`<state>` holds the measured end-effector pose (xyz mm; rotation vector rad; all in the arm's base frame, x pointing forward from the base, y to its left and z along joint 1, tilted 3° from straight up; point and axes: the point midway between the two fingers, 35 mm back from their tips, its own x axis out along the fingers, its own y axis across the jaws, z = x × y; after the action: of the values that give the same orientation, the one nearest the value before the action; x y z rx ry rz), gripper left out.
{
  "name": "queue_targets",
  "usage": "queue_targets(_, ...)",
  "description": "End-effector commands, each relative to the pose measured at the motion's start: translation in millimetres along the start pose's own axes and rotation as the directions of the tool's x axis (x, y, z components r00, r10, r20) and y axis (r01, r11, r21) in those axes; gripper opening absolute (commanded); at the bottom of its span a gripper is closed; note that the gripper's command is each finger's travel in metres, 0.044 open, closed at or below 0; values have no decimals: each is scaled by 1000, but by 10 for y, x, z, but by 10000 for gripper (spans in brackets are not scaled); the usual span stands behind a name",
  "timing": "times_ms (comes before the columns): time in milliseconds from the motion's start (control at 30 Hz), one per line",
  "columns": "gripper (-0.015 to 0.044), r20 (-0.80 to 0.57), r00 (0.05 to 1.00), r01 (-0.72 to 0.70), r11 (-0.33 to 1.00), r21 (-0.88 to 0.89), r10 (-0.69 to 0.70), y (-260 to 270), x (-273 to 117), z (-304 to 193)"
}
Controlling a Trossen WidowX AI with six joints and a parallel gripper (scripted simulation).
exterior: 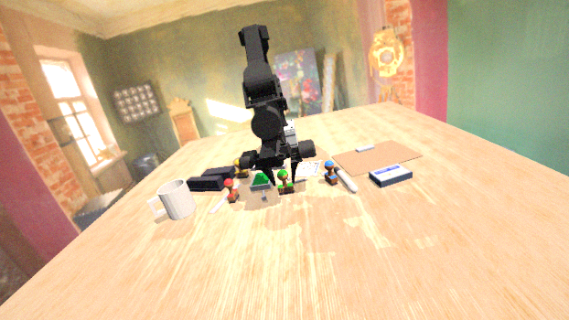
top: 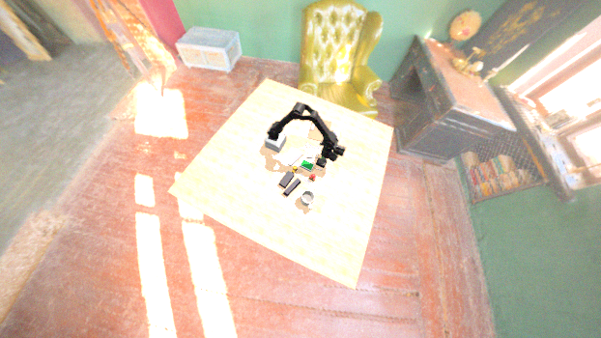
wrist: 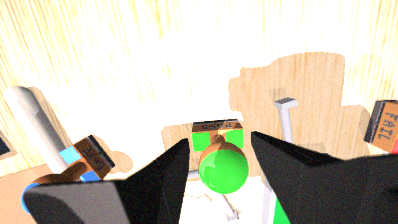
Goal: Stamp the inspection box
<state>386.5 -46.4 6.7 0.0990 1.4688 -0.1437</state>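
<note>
Our jaws stand about half open and empty, either side of the upright PASS stamp (exterior: 283, 176) (wrist: 223, 167), well in from the table (top: 290, 232) (exterior: 320, 274) (wrist: 125, 30) edges. If we come down off-centre, a fingertip could tip it towards the pad (top: 307, 165) (exterior: 261, 182) (wrist: 281, 216); closing high on its round knob could let it swivel and smear our print.

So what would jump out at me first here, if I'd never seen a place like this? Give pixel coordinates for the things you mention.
Probably the black robot arm (top: 301, 110) (exterior: 267, 87), arching over the pale wooden table (top: 271, 212) (exterior: 293, 274), its open pincer (exterior: 284, 180) (wrist: 220, 142) around the green-knobbed PASS stamp (exterior: 284, 182) (wrist: 223, 167). Next, the shiny yellow-green tufted armchair (top: 333, 48) beyond the table's edge in the top view, and the white mug (exterior: 177, 199) (top: 307, 198) beside two dark blocks.
</note>
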Motion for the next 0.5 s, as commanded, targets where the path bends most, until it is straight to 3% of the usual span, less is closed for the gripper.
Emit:
queue_targets(0,225,-11,1000,-5,1000,-3,5,6,67,-38)
queue_targets(267,225,-11,1000,-5,1000,-3,5,6,67,-38)
queue_targets(467,185,-6,1000,0,1000,0,0,-1,49,-19)
